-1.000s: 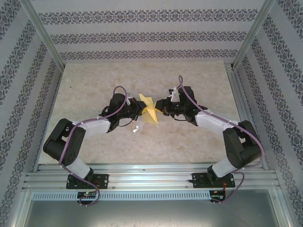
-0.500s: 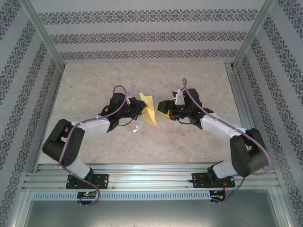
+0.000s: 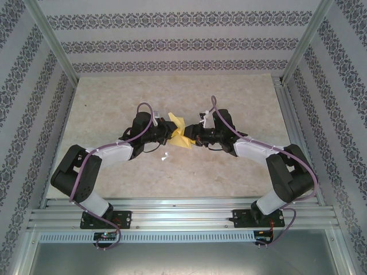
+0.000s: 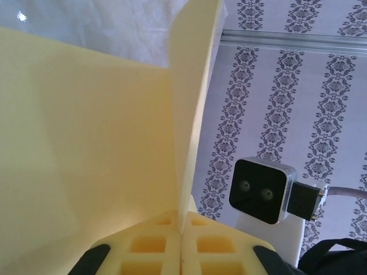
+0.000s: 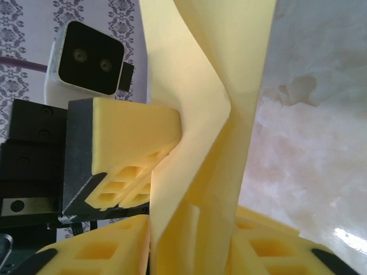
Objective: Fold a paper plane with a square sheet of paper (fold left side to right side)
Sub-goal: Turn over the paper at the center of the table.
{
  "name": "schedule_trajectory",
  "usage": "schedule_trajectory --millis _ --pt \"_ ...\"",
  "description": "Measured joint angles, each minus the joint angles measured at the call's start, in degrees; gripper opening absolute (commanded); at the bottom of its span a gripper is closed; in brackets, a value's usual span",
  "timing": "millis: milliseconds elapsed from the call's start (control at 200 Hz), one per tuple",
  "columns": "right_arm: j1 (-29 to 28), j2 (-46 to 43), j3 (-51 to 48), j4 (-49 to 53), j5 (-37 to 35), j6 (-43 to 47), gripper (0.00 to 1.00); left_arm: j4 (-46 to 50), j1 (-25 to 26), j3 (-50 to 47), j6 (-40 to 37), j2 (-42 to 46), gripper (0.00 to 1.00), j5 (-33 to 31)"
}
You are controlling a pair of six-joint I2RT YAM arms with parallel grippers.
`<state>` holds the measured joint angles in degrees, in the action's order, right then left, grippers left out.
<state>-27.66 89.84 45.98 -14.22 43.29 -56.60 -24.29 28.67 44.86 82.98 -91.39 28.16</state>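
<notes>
Top view: sheet of paper [image 3: 179, 136] too small to read folds; its side edges hidden by left claw [image 3: 167, 136] and right claw [image 3: 192, 137]. Wrist views: sheet cut off at top edge. Right claw's grip unclear; white speck [image 3: 165, 156] on counter [image 3: 229, 103] unidentifiable

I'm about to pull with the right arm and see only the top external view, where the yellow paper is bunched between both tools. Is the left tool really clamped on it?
Observer: Yes. In the left wrist view the left tool has its pads pressed together, the paper rising out of their seam.
Operator: And the other side?
Observer: In the right wrist view the paper stands between the pads of the right tool, touching both; whether it is clamped I cannot tell.
Operator: Is the paper flat there?
Observer: No, it is a puffed, twisting fold, and one left pad touches its side.
</notes>
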Motion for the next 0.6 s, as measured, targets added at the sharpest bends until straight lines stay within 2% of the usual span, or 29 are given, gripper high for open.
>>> schedule_trajectory --millis 145,455,600 --pt "0.0 0.0 0.0 -0.48 0.17 -0.74 0.25 0.26 0.0 0.0 -0.22 0.0 0.17 -0.02" --pt "0.46 -0.07 0.0 1.46 0.15 0.15 0.13 1.64 0.0 0.0 -0.44 0.0 0.19 -0.02" --pt "1.09 -1.03 0.46 6.97 -0.61 4.2 0.06 3.43 -0.17 0.0 -2.16 0.33 0.35 0.02"
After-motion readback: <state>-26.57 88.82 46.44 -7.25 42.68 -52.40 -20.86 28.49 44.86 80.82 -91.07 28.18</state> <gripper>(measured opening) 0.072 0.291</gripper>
